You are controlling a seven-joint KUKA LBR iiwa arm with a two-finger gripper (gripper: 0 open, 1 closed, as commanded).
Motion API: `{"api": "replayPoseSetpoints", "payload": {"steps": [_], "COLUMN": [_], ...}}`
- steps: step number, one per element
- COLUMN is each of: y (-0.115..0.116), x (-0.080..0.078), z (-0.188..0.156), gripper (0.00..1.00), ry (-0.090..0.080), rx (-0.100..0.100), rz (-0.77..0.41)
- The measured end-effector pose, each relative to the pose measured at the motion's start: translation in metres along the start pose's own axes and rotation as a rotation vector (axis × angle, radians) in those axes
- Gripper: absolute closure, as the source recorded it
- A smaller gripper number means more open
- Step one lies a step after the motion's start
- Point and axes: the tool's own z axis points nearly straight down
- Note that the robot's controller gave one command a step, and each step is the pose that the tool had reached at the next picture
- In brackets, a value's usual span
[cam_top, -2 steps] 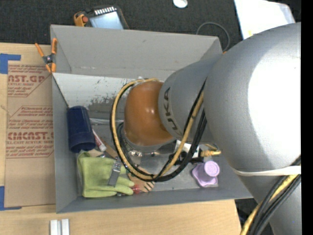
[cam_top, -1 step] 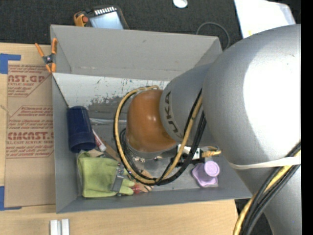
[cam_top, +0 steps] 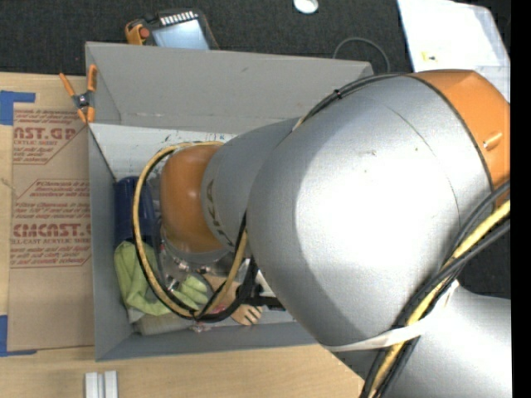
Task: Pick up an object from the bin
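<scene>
**Observer:** Start at the tip. What state?

**Arm:** My gripper (cam_top: 182, 277) is down in the lower left of the frame, low inside the grey bin (cam_top: 104, 305). Open or closed: cannot tell. My orange wrist cover (cam_top: 189, 201) sits over it and the yellow-and-black cable loop (cam_top: 148, 280) crosses in front. I can see nothing in its grasp.

**Observer:** Nearest thing?

**Arm:** A pale green piece (cam_top: 193, 289), touching or just beside the tip on its lower-right side. It looks like part of the yellow-green cloth (cam_top: 131, 276), though I can't be sure.

**Observer:** And the cloth itself?

**Arm:** It lies crumpled to frame-left of the tip, against the bin's left wall. Its long axis runs top to bottom along that wall. My judgement is that this decides the coming move: the bulk of the cloth is left of the tip, not under it, so a grasp calls for a shift to frame-left.

**Observer:** Further out?

**Arm:** A small tan thing (cam_top: 246, 313) lies near the bottom wall, to the lower right of the tip. A dark blue thing (cam_top: 126, 201) stands above the cloth along the left wall. My own body hides the right side of the bin.
</scene>
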Motion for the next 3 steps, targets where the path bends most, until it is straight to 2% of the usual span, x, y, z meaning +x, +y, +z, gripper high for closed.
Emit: {"api": "replayPoseSetpoints", "payload": {"steps": [2, 3], "y": [-0.001, 0.002], "x": [0.0, 0.002], "z": [-0.008, -0.043], "gripper": [1.0, 1.0], "ry": [-0.001, -0.001], "rx": [0.007, -0.004], "rz": [0.006, 0.004]}}
